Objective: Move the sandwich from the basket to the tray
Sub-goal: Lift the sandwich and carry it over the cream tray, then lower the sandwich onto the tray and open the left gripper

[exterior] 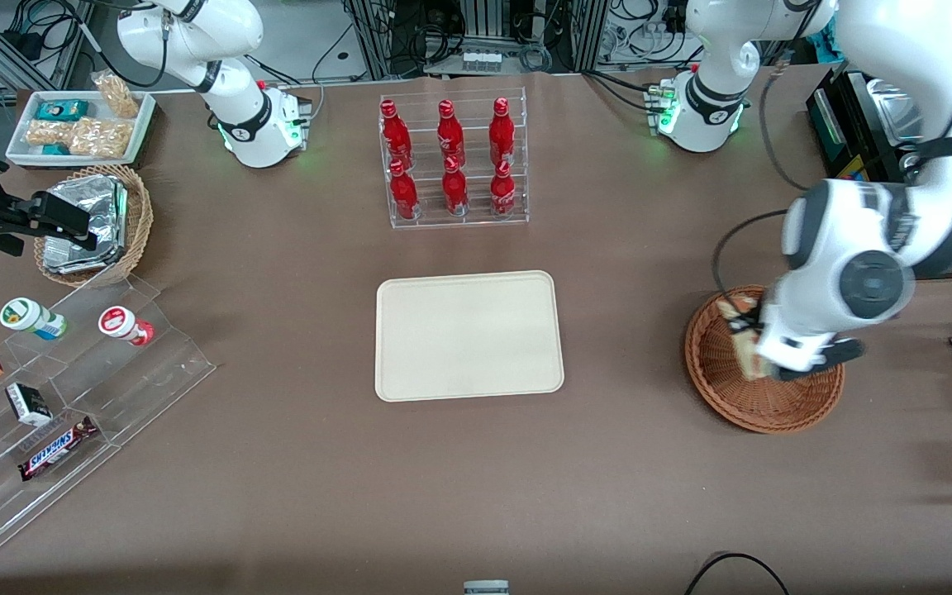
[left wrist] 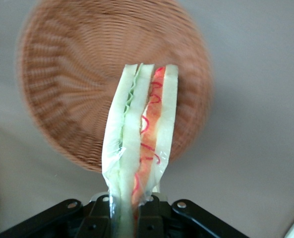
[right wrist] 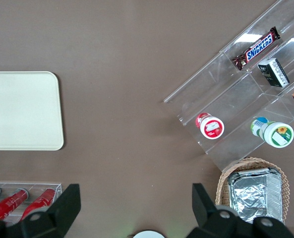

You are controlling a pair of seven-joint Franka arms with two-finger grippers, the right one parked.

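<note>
Brown desk (exterior: 294,463), lab racks and cables past its far edge.

Landmark: the tray (exterior: 468,335), flat and cream, mid-desk, nothing on it.

Nearest to me: my gripper (left wrist: 129,210), jaws closed on the sandwich (left wrist: 139,144). The grip is at one end of the wedge, and the rest sticks out straight ahead of the jaws. Long axis runs away from the jaws; layered edge faces the wrist camera, white, green and red showing through the wrap.

Below the sandwich: the basket (left wrist: 62,94), round, reddish wicker. The wedge looks lifted clear of the weave, hanging over the bowl and rim. Judgement only; the exact gap is hard to read.

Farther out: the basket sits well apart from the tray, toward the working arm's end of the desk. From the front, much of the wedge shows beside my wrist.

Farther still: a rack of red bottles (exterior: 452,159), farther from the front camera than the tray.

Next move turns on this: the tray lies sideways from me, bare desk between. I carry across toward the parked arm's end, then lower the wedge with its long axis along the tray.
</note>
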